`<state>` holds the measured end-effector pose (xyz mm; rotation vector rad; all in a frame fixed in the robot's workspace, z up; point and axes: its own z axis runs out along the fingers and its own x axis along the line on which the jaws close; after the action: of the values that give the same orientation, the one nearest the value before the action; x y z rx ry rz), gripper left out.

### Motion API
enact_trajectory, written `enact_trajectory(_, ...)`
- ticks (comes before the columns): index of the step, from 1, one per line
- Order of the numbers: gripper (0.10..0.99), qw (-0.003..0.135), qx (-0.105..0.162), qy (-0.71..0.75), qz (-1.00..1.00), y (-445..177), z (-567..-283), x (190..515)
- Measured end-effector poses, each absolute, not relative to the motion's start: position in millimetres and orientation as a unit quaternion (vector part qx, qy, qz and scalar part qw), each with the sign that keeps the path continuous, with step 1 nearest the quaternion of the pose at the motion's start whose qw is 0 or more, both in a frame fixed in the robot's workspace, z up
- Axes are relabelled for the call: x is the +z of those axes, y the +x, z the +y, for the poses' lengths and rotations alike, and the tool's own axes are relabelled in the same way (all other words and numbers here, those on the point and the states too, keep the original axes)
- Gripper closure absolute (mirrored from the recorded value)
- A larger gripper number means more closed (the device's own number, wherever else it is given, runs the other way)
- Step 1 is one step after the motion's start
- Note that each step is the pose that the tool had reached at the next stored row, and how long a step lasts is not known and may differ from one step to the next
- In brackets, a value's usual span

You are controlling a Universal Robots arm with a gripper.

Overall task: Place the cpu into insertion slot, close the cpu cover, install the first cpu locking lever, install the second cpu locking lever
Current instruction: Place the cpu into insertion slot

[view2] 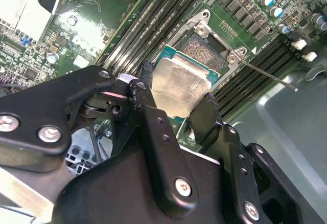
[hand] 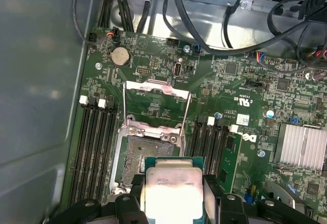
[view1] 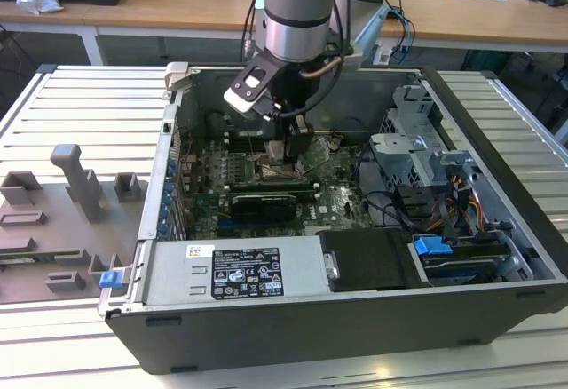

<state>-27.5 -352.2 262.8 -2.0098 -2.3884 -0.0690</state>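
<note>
Grip looks firm from here: the gripper [view2: 176,101] is clenched on the cpu [view2: 181,86]. Its two black fingers [view2: 207,112] press on opposite edges of the chip, and the pale metal top faces the wrist cameras. The chip sits right at the fingertips, squarely between them, with its green border showing past the metal.

In the first wrist view I see the cpu over the insertion slot [hand: 145,155]. It overlaps the part of the slot on the gripper's side and leaves the dark contact field beyond it bare. The cpu cover [hand: 156,87] stands swung open at the far end of the slot. Two thin locking levers [hand: 124,109] run along either side of it, unlatched. Long black memory slots [hand: 97,147] flank the socket on the green board [hand: 240,86].

In the exterior view the arm [view1: 297,16] reaches down into the open computer case [view1: 266,336], toward its far wall and a little to the exterior view's left of centre.

I cannot tell whether the chip's underside touches the slot or hangs just above it. The chip's edge nearest the gripper body shows between the black fingers in the second wrist view. In the exterior view the gripper blocks the socket, so the chip is hard to make out there.
</note>
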Motion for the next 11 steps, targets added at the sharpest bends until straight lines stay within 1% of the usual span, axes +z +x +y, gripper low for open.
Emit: enact_trajectory(11, 0.545, 0.008, -0.024, -0.657, -0.753, -28, -350, 251)
